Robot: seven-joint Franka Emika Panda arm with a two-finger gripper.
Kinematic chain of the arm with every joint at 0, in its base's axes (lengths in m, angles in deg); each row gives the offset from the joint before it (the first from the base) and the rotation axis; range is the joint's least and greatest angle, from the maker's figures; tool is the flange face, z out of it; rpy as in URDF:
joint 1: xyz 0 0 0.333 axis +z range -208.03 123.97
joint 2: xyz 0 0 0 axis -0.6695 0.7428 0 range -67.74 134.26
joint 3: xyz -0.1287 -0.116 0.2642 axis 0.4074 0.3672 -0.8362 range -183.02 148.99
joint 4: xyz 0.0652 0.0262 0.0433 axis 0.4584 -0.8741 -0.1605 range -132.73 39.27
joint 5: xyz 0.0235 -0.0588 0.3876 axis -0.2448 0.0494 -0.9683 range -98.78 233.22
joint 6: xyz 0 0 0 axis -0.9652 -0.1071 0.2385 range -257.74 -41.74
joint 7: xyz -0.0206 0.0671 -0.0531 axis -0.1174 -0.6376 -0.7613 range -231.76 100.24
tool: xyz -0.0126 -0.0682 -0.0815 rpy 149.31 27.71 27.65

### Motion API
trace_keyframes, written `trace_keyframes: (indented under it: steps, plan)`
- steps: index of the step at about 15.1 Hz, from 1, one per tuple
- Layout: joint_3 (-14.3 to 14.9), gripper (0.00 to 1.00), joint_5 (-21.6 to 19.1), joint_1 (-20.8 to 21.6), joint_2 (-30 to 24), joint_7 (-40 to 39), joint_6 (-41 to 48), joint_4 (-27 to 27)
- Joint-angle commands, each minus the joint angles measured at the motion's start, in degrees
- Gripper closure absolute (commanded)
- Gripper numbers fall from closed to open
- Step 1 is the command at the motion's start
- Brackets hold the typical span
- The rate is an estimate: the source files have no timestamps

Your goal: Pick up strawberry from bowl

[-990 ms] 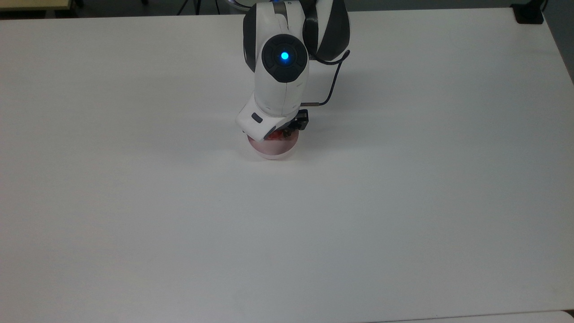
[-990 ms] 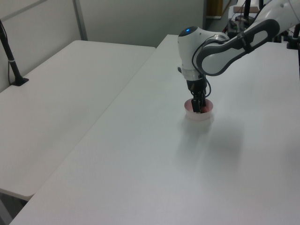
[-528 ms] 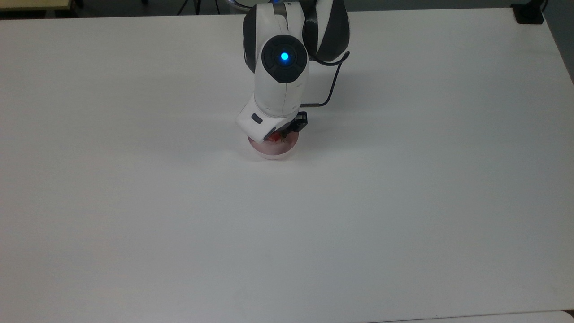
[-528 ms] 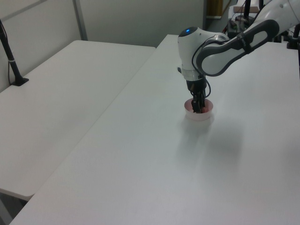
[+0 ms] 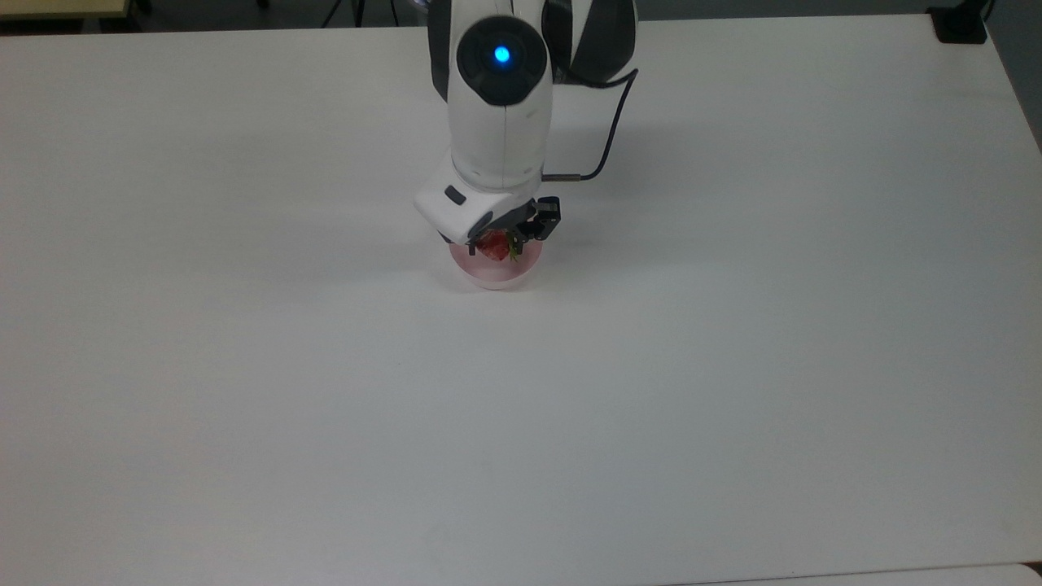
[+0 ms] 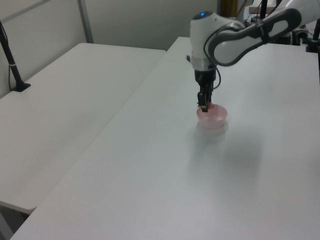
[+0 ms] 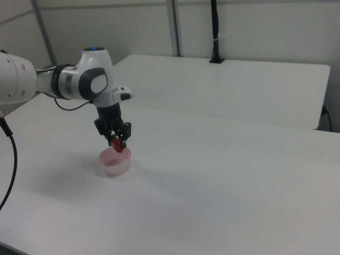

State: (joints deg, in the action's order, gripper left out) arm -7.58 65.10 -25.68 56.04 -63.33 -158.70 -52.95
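A small pale pink bowl (image 5: 496, 273) (image 6: 214, 117) (image 7: 113, 162) sits near the middle of the white table. Just above its rim hangs the red strawberry (image 5: 492, 245) (image 7: 118, 145) with a green cap, held between the black fingers of my gripper (image 5: 498, 242) (image 6: 203, 106) (image 7: 118, 142), which is shut on it. In the right view the berry is clear of the bowl's inside, over its far edge. The white wrist points straight down over the bowl.
The white table (image 5: 244, 391) stretches widely around the bowl. A second white table (image 6: 60, 110) stands beside it in the left view, with a black post (image 6: 12, 65) on it. A black cable (image 5: 606, 138) loops off the wrist.
The gripper, which was down inside the bowl, has risen with the strawberry held in it; the bowl has stayed in place.
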Motion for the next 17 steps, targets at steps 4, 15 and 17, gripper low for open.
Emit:
trace_keyframes:
  steps: [4, 15, 17]
  plan:
    - [2.1, 0.44, -1.1, -3.4, 2.8, -0.9, -5.7, 5.2]
    - [3.1, 0.32, -0.2, -10.0, 12.7, -2.9, -28.6, 5.8]
    - [3.5, 0.08, -0.2, -10.0, 12.9, -3.0, -29.3, 5.8]
